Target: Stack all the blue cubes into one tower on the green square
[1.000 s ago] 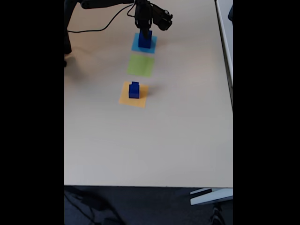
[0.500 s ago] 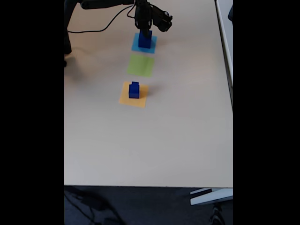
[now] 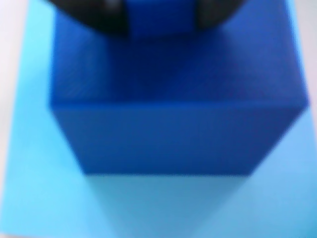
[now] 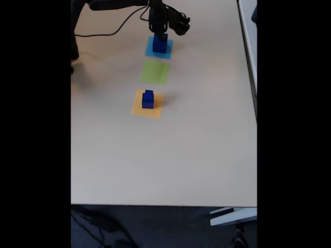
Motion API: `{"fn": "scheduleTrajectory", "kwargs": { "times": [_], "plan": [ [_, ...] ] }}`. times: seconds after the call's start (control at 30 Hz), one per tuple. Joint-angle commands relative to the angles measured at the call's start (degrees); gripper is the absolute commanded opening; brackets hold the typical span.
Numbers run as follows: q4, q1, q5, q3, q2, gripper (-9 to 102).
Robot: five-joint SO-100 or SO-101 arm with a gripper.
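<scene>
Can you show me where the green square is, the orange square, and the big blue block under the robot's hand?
green square [image 4: 155,72]: fixed view, middle of the bare patch.
orange square [image 4: 154,109]: fixed view, bare part right of the blocks on it.
big blue block [image 3: 173,139]: wrist view, its front face.

I've got the arm [image 4: 111,4] reaching in along the top edge of the fixed view, wrist bent down, gripper [image 4: 160,34] pointing at the table. In the wrist view my two dark fingers [image 3: 94,15] sit blurred at the top edge, apart. Can't tell if they're clamped on anything.
</scene>
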Motion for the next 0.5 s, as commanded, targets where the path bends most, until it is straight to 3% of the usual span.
{"fn": "scheduleTrajectory", "kwargs": {
  "times": [0.0,0.3,0.47],
  "plan": [
    [3.1,1.2,-1.0,-6.2,2.8,0],
    [5.8,4.4,-7.6,-17.5,3.3,0],
    [-1.9,11.0,-18.3,-6.1,11.1,0]
  ]
}}
